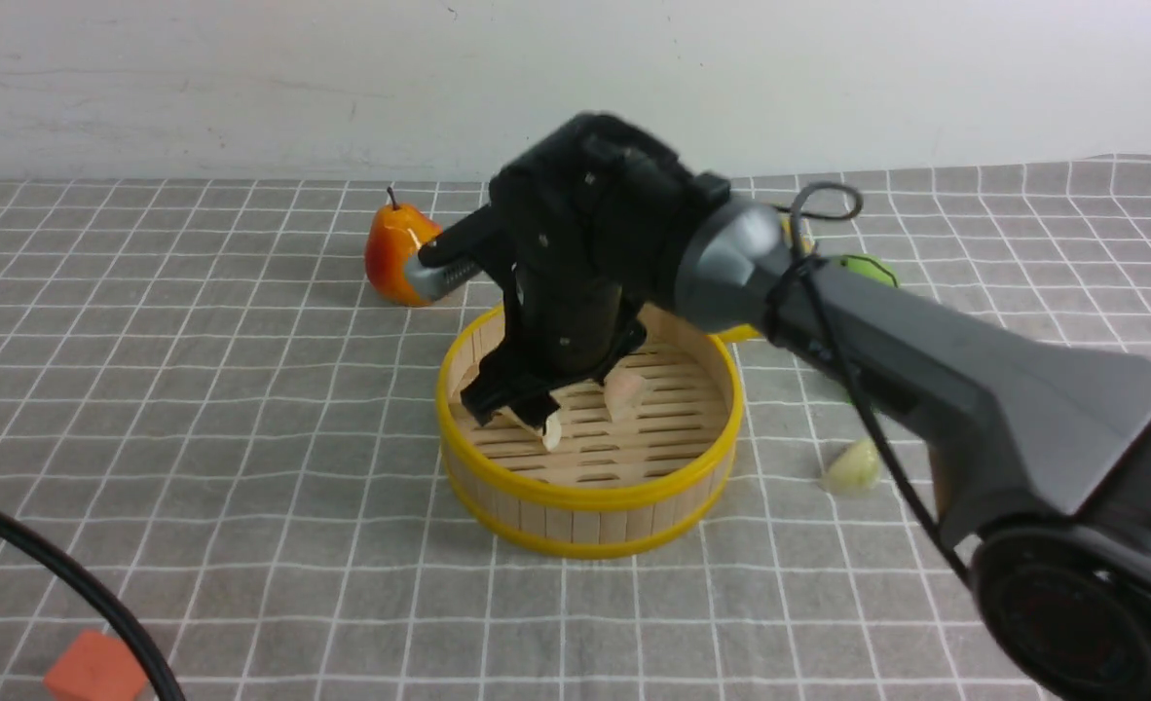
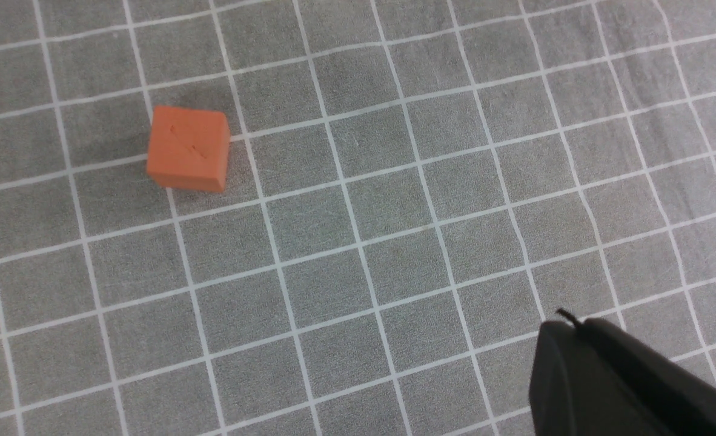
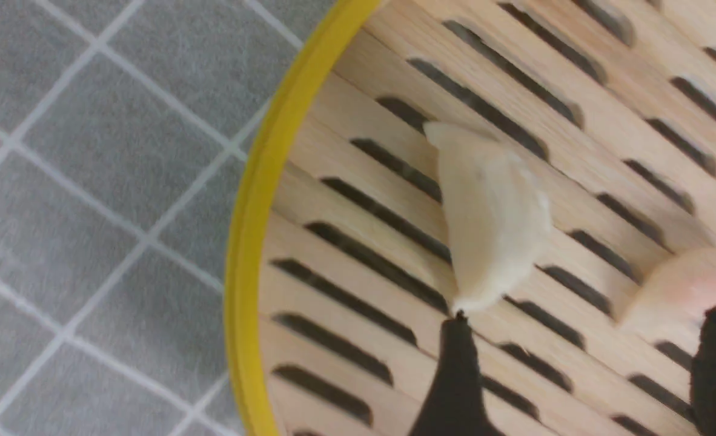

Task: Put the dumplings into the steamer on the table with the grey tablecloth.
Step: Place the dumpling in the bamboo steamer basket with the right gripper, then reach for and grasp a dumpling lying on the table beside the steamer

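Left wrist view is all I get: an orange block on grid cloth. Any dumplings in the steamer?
Observer: Yes, two. A creamy white dumpling and a pinkish dumpling are inside the steamer.
Operator: Third one?
Observer: The pale third dumpling lies on the cloth, outside the steamer on its right.
Operator: Right tool?
Observer: The right tool reaches down into the steamer, open and holding nothing. One fingertip is right beside the white dumpling.
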### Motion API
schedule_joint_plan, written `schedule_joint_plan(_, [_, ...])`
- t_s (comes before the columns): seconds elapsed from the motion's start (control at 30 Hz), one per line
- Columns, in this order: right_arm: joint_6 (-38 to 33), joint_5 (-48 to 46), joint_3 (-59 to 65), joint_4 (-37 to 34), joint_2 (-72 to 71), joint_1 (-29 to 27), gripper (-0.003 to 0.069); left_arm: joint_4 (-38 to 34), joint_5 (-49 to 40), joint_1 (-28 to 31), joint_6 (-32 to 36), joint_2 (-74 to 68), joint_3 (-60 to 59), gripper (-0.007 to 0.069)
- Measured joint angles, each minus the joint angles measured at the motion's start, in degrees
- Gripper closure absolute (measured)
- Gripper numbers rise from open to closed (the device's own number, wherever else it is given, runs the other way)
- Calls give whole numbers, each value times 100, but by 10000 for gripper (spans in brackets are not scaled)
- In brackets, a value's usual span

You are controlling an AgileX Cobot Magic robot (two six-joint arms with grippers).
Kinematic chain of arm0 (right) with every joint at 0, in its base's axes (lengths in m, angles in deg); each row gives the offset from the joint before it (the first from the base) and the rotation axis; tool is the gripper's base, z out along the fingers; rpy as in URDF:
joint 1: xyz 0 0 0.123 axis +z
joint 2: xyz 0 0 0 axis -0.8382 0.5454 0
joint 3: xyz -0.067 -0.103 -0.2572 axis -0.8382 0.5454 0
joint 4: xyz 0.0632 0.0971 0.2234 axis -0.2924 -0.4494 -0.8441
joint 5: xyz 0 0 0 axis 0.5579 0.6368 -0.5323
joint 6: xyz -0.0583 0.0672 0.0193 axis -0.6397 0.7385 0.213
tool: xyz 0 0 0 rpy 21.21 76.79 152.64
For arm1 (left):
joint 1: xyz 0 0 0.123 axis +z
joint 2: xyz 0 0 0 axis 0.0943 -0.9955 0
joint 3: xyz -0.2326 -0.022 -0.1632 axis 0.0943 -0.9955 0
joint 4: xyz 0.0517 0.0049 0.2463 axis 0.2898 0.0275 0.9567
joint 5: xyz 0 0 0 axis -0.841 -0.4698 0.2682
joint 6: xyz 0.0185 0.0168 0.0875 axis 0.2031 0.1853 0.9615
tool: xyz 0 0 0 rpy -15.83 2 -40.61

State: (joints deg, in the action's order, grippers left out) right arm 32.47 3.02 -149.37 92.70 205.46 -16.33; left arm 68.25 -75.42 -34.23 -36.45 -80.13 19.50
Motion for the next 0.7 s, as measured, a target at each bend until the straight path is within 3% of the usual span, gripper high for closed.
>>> schedule_joint_plan(0.07, [-337, -220, -48, -65, -451, -19, 110, 0, 12, 0, 0, 0, 0, 638])
schedule_joint_plan(0.2, [-497, -255, 446, -561, -1281, -222, 95, 0, 64, 0, 0, 0, 0, 638])
schedule_joint_plan(0.43, [-545, -248, 2871, -1076, -2559, -1217, 95, -39, 64, 0, 0, 0, 0, 636])
schedule_joint_plan(0.7, [721, 1272, 4698, -1245, -2876, -2420, 95, -49, 109, 0, 0, 0, 0, 634])
